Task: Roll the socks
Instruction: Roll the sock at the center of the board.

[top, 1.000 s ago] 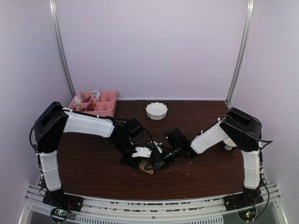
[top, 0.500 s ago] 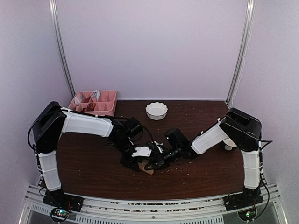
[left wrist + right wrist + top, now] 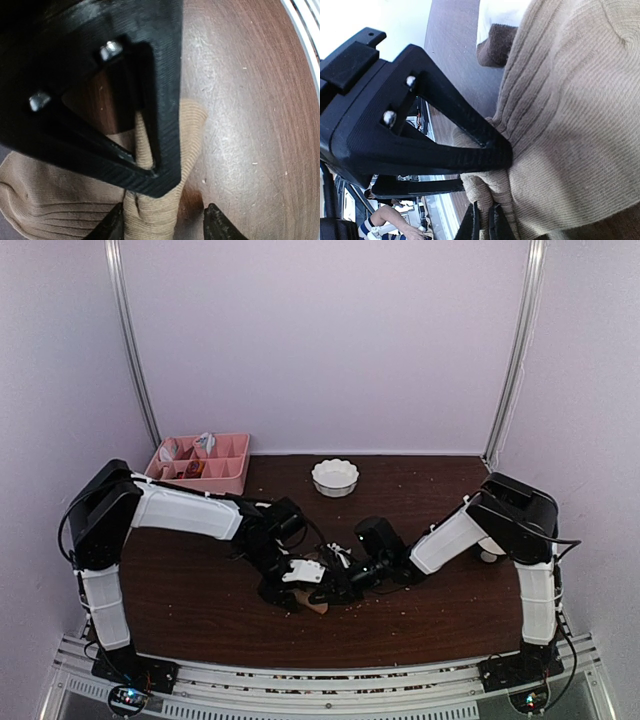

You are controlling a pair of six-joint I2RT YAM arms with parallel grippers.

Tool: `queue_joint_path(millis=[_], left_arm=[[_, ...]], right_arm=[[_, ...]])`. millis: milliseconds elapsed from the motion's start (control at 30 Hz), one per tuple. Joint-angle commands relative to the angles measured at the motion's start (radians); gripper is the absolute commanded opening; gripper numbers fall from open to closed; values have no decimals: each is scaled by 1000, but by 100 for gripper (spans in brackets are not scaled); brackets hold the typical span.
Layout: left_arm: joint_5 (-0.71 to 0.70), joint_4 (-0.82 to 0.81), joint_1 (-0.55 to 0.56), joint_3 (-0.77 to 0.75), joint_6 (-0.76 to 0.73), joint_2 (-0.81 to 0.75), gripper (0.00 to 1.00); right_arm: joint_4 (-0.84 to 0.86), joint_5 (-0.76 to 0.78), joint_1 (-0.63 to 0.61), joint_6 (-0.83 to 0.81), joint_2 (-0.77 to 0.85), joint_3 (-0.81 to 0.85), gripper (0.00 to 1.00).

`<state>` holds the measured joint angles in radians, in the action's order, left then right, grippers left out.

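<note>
From above, the plain tan-brown ribbed fabric sock is nearly all hidden beneath the left gripper and right gripper; only a sliver shows. In the left wrist view it runs off the bottom and left edges, its middle covered by a black finger. In the right wrist view the cream-beige sock with dark brown patches is cut by the top edge. The right gripper pinches fabric. The contents of the pink plastic compartment tray are too small to identify.
</note>
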<state>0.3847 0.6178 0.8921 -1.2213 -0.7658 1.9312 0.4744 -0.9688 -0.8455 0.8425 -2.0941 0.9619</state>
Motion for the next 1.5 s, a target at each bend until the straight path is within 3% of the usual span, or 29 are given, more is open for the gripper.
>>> queue_joint_path(millis=[0, 333, 900, 1033, 1267, 1367, 1467], left_arm=[[-43, -35, 3, 13, -8, -78, 54], [-28, -22, 11, 40, -36, -149, 56], [-128, -39, 18, -2, -8, -5, 45], [-114, -35, 18, -4, -6, 7, 34], [-47, 41, 1, -61, 25, 62, 2], [62, 113, -43, -120, 60, 103, 0], [168, 204, -88, -179, 79, 161, 1]], right_arm=[[-88, 75, 4, 6, -55, -39, 0], [-81, 73, 5, 9, -56, -45, 0], [-59, 58, 7, 24, -52, -54, 0], [-42, 59, 11, 36, -45, -63, 0], [16, 116, 15, 45, 2, -103, 0], [13, 183, 15, -10, 65, -147, 16], [-42, 260, 16, -102, 134, -190, 24]])
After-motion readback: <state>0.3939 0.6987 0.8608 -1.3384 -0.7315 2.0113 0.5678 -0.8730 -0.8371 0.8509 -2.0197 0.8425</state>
